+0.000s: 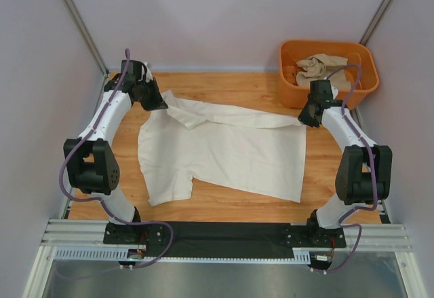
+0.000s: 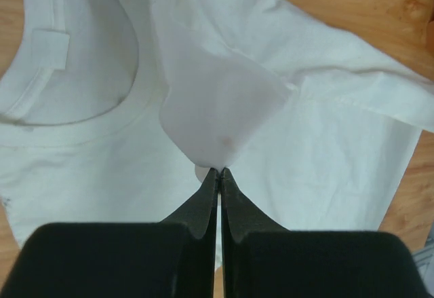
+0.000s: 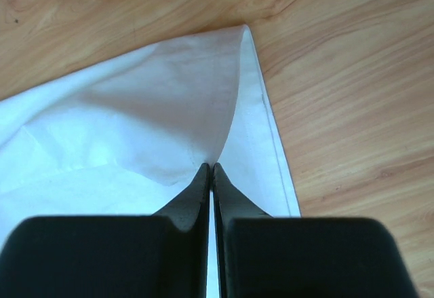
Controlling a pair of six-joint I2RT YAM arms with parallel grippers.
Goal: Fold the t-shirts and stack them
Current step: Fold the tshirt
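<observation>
The cream-white t-shirt [image 1: 230,152] lies spread on the wooden table, its far edge partly folded over. My left gripper [image 1: 154,101] is at its far left corner, shut on a pinch of fabric beside the collar [image 2: 81,125]; in the left wrist view the gripper [image 2: 218,170] holds a raised peak of the shirt [image 2: 325,149]. My right gripper [image 1: 308,117] is at the far right corner, shut on a lifted fold of the shirt [image 3: 135,121] near its hem; the tips show in the right wrist view [image 3: 211,165]. The sandy beige t-shirt [image 1: 319,67] lies crumpled in the tub.
An orange plastic tub [image 1: 291,91] stands at the back right corner, just behind my right gripper. Bare wood table [image 1: 230,84] shows behind and in front of the shirt. Grey walls close in on both sides and at the back.
</observation>
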